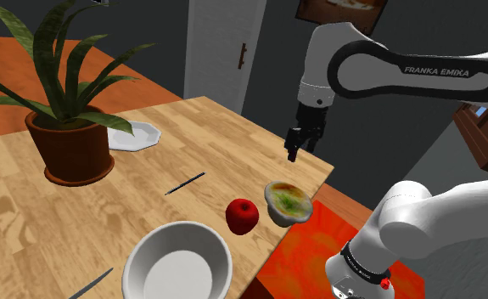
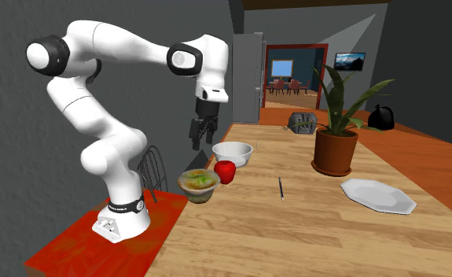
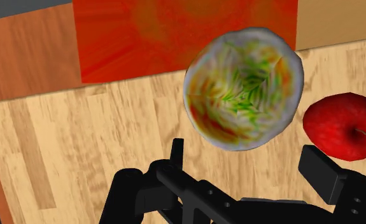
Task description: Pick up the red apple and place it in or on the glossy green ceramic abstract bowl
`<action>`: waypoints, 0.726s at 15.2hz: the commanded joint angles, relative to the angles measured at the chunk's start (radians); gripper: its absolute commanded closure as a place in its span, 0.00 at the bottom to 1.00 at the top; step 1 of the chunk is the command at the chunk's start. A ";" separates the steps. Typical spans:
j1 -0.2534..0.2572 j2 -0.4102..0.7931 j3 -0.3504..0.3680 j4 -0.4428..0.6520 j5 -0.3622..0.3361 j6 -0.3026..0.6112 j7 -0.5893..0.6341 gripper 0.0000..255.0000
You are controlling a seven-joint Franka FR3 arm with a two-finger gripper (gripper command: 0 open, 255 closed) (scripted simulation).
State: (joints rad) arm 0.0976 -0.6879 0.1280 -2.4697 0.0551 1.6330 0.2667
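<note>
Red apple [image 1: 243,215] first: it rests on the wooden worktop [image 1: 81,221], just beside the mottled green-and-white bowl [image 1: 286,201] and not yet lifted. The tool [image 1: 293,151] hangs well above both with its fingers spread and nothing between them.

We see three ways this could go wrong:

- **Hitting the bowl.** In the wrist view the tool [image 3: 251,165] points more at the bowl [image 3: 242,89] than at the apple [image 3: 344,125], which lies off beyond one finger. A straight descent from here would likely land on the bowl's rim.
- **Pushing the bowl off.** The bowl stands close to the worktop's edge, next to the red-orange surface [image 3: 175,38] under the arm's base. We judge that a knock could send it over.
- **Losing the apple.** It is round and smooth (and free to roll), so an off-centre squeeze could squirt it away, perhaps toward the large white bowl [image 1: 177,263]. The narrow gap between apple and green bowl also leaves little room for a finger on that side.

The views complement each other. The wrist view gives us the bowl's patterned inside and the sliver of bare wood between it and the apple. The shoulder view gives the tool's height and the bowl's nearness to the edge. In the second exterior view the apple [image 2: 226,171] overlaps the bowl [image 2: 199,182], so that gap cannot be read there, though the whole arm and the tool [image 2: 194,135] above them are plain.
</note>
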 commanded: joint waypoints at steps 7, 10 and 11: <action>0.054 0.161 0.172 0.026 0.098 0.142 0.209 0.00; 0.066 0.246 0.233 0.061 0.113 0.195 0.287 0.00; 0.069 0.277 0.254 0.075 0.116 0.212 0.314 0.00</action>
State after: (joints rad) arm 0.1625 -0.4393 0.3602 -2.4048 0.1659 1.8258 0.5515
